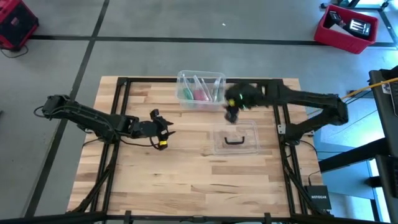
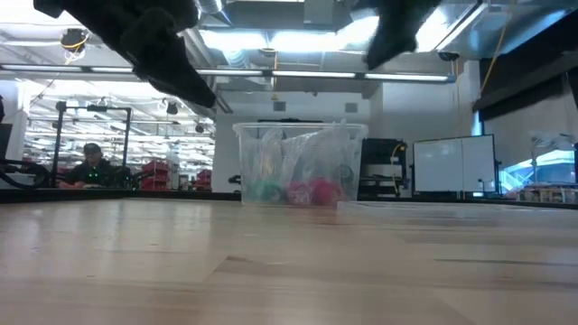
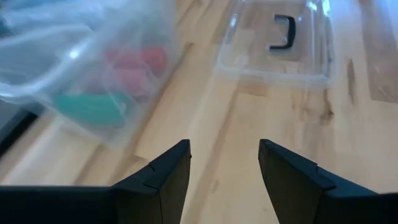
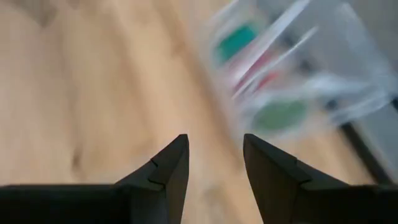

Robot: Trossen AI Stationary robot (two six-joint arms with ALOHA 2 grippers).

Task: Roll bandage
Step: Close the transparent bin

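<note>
Worktop (image 1: 155, 180) is bare wood, nothing loose on its open middle. Clear plastic box (image 1: 200, 87) sits at the far edge, about centre; its flat clear lid (image 1: 236, 139) with a dark handle lies just in front, toward the right side.

Left arm waits over the left half of the worktop, left gripper (image 3: 224, 165) partly open and holding nothing. Right arm reaches in from the right edge; right gripper (image 4: 214, 163) hangs just beside the box's right end, above the gap between box and lid, fingers parted about halfway, nothing between them.

Bandage: not out on the worktop. A round green patch (image 4: 281, 114) shows through the box wall in the right wrist view, likely the bandage in roll form, packed in with pink and teal items and clear wrap. Blurred, so texture and whether it is tightly wound cannot be told. A teal-green item (image 3: 90, 107) shows in the left wrist view; cannot tell if that is the same thing.

Step in hand, as I judge it: fetch the bandage out of the box. Do it well by coming straight down into the open top, clear of the box wall, pinching only the green piece and not the wrap, then lifting slow so the light box does not tip or drag.
</note>
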